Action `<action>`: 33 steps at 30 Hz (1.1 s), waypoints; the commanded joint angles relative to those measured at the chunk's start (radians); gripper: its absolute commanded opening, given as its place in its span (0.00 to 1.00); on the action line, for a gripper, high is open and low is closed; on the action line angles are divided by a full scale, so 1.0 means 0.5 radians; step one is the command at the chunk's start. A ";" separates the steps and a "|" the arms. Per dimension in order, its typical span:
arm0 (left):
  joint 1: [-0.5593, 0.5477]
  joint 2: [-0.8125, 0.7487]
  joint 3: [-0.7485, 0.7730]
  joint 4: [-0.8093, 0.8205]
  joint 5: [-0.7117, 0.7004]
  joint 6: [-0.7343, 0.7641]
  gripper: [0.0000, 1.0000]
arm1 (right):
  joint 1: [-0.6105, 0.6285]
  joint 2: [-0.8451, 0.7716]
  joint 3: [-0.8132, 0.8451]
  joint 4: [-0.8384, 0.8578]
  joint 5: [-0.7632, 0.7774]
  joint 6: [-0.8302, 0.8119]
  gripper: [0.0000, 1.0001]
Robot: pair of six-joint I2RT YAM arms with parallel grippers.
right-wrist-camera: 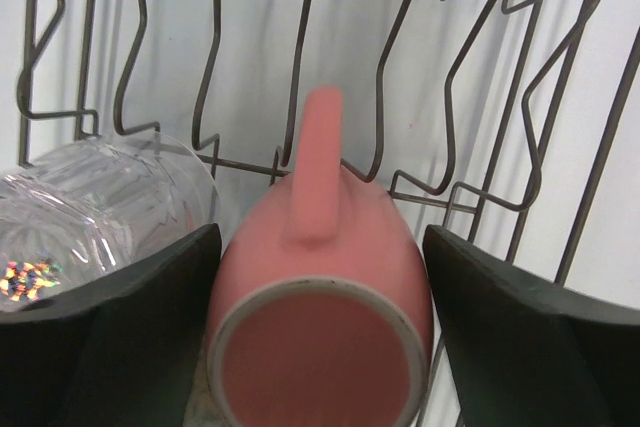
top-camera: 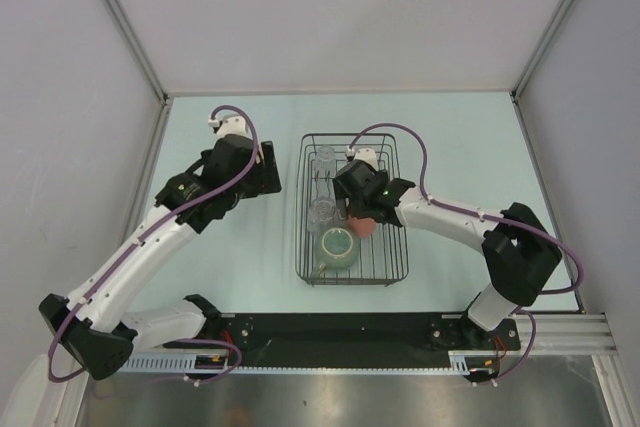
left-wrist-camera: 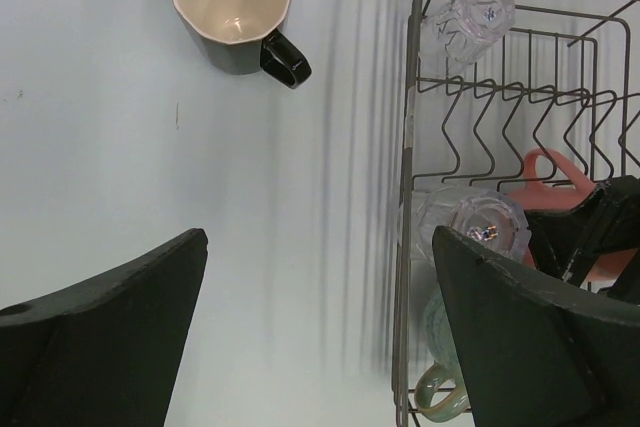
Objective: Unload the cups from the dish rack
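Pink cup (right-wrist-camera: 320, 282) apparently inside right pincer (right-wrist-camera: 320, 247)

A robotics lab cell is indicated: a pale table (top-camera: 470, 147) is enclosed by plain grey panels (top-camera: 340, 7), and robot arms (top-camera: 150, 247) are bolted along the frame's lower edge.

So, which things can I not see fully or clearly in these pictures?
- Dark mug: top view, hidden under the left arm.
- Pink cup: top view, mostly under the right gripper; right wrist view leaves contact unclear.
- Green mug: left wrist view, cut off by the bottom edge and a finger.
- Glass tumbler: right wrist view, cut off by the left edge.
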 commanded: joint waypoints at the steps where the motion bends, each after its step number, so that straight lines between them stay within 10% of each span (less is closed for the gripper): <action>1: -0.015 -0.003 -0.010 0.057 0.017 -0.035 1.00 | -0.008 -0.043 -0.051 0.056 -0.012 0.016 0.73; 5: -0.015 0.009 -0.007 0.061 0.026 -0.035 1.00 | 0.004 -0.074 -0.064 0.046 -0.012 0.034 0.52; 9: -0.012 0.009 -0.016 0.070 0.036 -0.035 1.00 | 0.028 -0.107 -0.079 0.016 0.025 0.059 0.00; 33: -0.012 0.107 0.042 0.260 0.173 -0.065 1.00 | -0.192 -0.546 0.535 -0.294 0.151 -0.125 0.00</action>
